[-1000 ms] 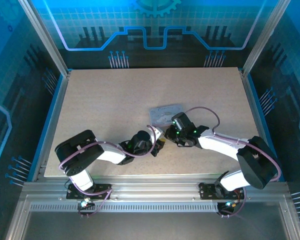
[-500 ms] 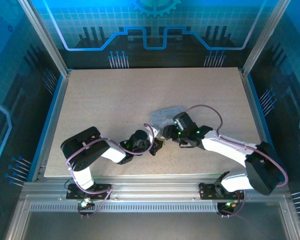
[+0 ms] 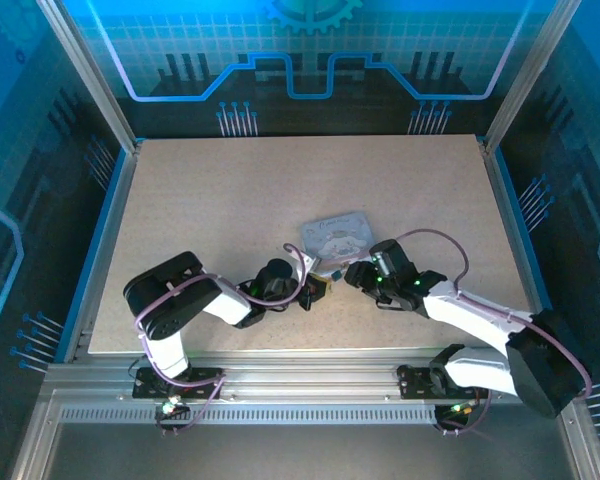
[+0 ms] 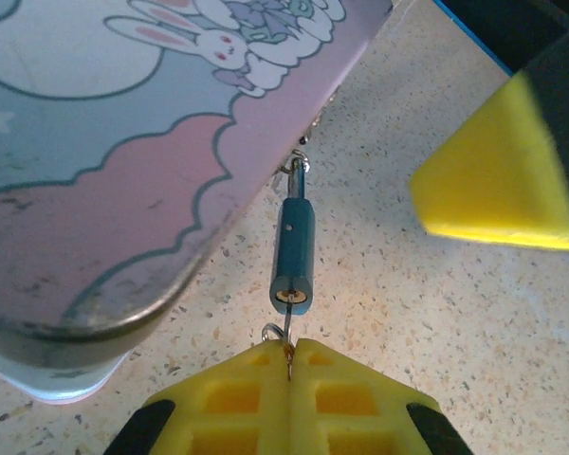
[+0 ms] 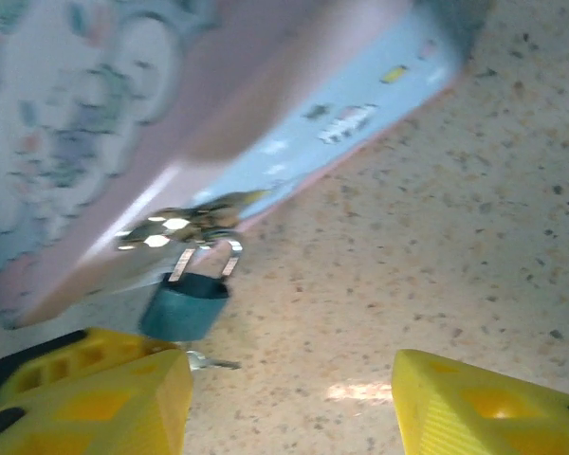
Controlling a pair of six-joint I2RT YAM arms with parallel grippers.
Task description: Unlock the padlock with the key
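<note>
A small teal padlock [image 4: 294, 248] hangs by its shackle from the latch of a pale tin [image 4: 123, 171] with a bunny print. My left gripper [image 4: 289, 349] is shut on the thin metal key [image 4: 287, 353], whose blade reaches into the keyhole in the padlock's base. In the right wrist view the padlock [image 5: 185, 303] hangs at the tin's edge with the key [image 5: 209, 361] poking out below it. My right gripper [image 5: 289, 393] stands open just right of the padlock, nothing between its yellow fingers [image 5: 484, 403]. From above, the left gripper [image 3: 317, 290] and right gripper [image 3: 352, 273] flank the tin's near corner.
The tin [image 3: 332, 237] lies in the middle of the speckled table [image 3: 210, 200]. A right-gripper finger [image 4: 498, 180] sits close to the padlock's right. Metal frame posts and blue walls ring the table; open tabletop lies to the far left and far right.
My right gripper has opened and drawn back to the right, off the padlock. The left gripper stays shut on the key at the padlock's base.
</note>
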